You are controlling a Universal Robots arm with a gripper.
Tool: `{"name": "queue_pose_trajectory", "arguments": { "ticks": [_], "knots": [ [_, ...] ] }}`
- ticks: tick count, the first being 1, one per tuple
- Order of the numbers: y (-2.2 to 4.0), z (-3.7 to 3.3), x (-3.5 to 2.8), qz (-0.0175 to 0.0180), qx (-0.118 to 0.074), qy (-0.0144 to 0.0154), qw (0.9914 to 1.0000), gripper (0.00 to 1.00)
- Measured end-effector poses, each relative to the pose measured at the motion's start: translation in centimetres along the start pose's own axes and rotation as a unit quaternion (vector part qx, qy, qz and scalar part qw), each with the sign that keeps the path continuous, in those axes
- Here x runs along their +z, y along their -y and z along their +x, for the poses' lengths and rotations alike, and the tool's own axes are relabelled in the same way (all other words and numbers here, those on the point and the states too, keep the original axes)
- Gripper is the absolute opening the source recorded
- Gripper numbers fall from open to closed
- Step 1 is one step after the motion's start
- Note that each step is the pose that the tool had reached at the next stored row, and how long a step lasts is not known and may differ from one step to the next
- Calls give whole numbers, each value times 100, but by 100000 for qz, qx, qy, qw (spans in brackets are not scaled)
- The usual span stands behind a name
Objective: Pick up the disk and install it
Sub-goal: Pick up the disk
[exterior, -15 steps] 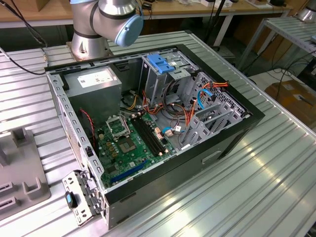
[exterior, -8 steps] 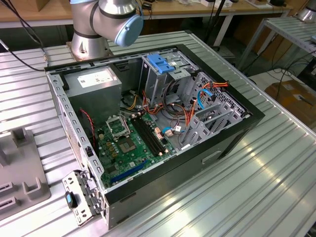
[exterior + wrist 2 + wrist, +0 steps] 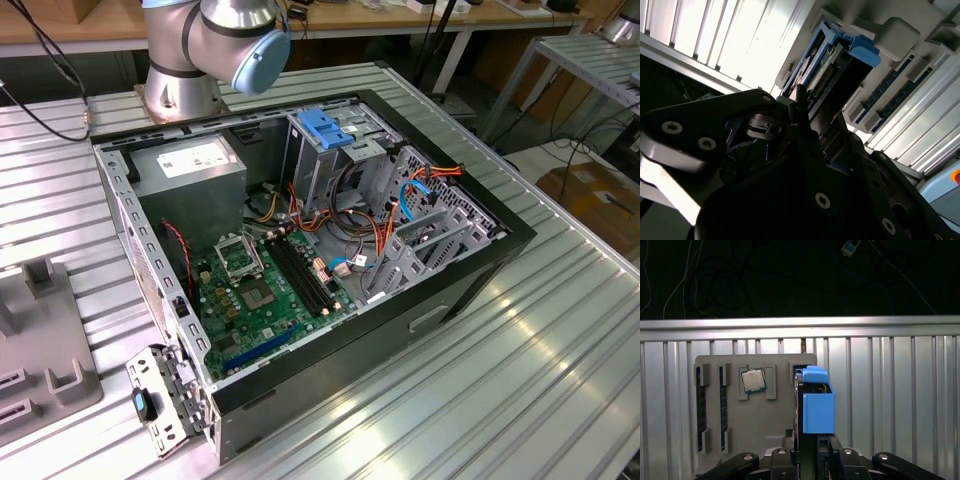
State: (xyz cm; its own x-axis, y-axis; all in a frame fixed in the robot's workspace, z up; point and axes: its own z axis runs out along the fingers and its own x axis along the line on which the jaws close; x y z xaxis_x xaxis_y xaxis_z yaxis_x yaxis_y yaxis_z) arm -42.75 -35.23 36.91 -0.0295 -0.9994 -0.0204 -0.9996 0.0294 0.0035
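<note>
Standing on edge over the grey tray (image 3: 780, 410), in both wrist views: the disk (image 3: 818, 412), one item, a silver-grey metal body in a bright blue plastic carrier. Its thin side faces the first wrist view. Whether its far edge sits in the tray's slot or hangs clear of it cannot be told.

Neighbours on the tray: a square processor chip (image 3: 753, 380) just beside the disk, and memory sticks (image 3: 701, 410) in slots further along. The tray lies on the ribbed metal tabletop (image 3: 890, 405).

End effector (image 3: 812, 447): set astride the near end of the disk, in line with its long axis. It is clamped on the disk.

Destination, in the exterior view: the open computer case (image 3: 440, 300) on the same tabletop, with the tall grey cage (image 3: 310, 165) inside it, topped by a fixed blue bracket (image 3: 325, 128).

Handling, as judged:
- Weight: probably dense for its size, and likely to sag if held far from its middle.
- Stiffness: the metal body looks rigid, while the plastic carrier would flex and may creep under a hard squeeze.
- Surface: smooth metal and plastic, so somewhat slippery and needing firm, even pressure.
- Fragility: likely sensitive to knocks; the connector end, seen in the second wrist view, is best kept free of contact.
- Hold: across the two broad flat faces, on the body rather than on the blue end tab.
</note>
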Motion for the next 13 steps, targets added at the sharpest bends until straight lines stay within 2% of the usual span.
{"name": "queue_pose_trajectory", "arguments": {
  "ticks": [11,13],
  "knots": [
    [0,0,-2,0,0,-1,100000,35],
    [0,-1,-32,-4,2,-5,100000,35]
  ]
}}
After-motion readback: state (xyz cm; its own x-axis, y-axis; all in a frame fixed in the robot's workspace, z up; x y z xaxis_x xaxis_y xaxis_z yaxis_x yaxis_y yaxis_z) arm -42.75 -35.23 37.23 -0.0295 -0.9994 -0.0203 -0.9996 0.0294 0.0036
